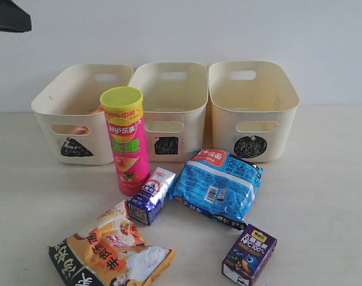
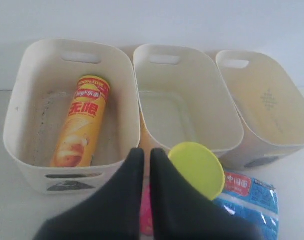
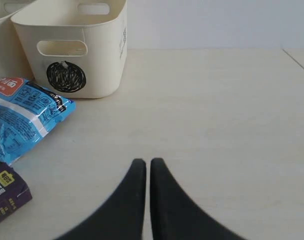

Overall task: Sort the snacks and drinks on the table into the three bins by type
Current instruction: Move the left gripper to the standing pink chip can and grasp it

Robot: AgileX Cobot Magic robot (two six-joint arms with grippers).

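Layout, left to right:
- The triangle bin (image 1: 49,116) at far left holds the yellow-orange tube (image 2: 79,125), lying flat.
- The square bin (image 1: 192,128) and the circle bin (image 1: 282,128) stand beside it. Nothing is seen inside either.
- The orange-black-white bag (image 1: 109,250) lies near left on the desk (image 1: 324,208).
- The pink tube (image 1: 128,149) stands upright just in front of the gap between the triangle and square bins.
- The slim carton (image 1: 154,193) lies just beside the tube's base.
- The blue packet (image 1: 219,185) comes next, then the purple carton (image 1: 249,253) at near right.

Risks:
- The pink tube is tall on a narrow base. A descent with the tips pressed together would likely strike its yellow lid (image 2: 197,167) and tip it onto the slim carton or against a bin wall. The tips need to spread first.
- The tube wall is round and looks slick. An off-centre pinch could squeeze it sideways.
- The crinkly packet may slip from a shallow pinch.

Positions:
- The left pincer (image 2: 145,152) is pressed together and pinches nothing. It hovers high up at far left, well to the left of the pink tube and its lid.
- The right pincer (image 3: 144,162) is pressed together and holds nothing, over bare desk. The blue packet and purple carton lie to its left, apart from it.
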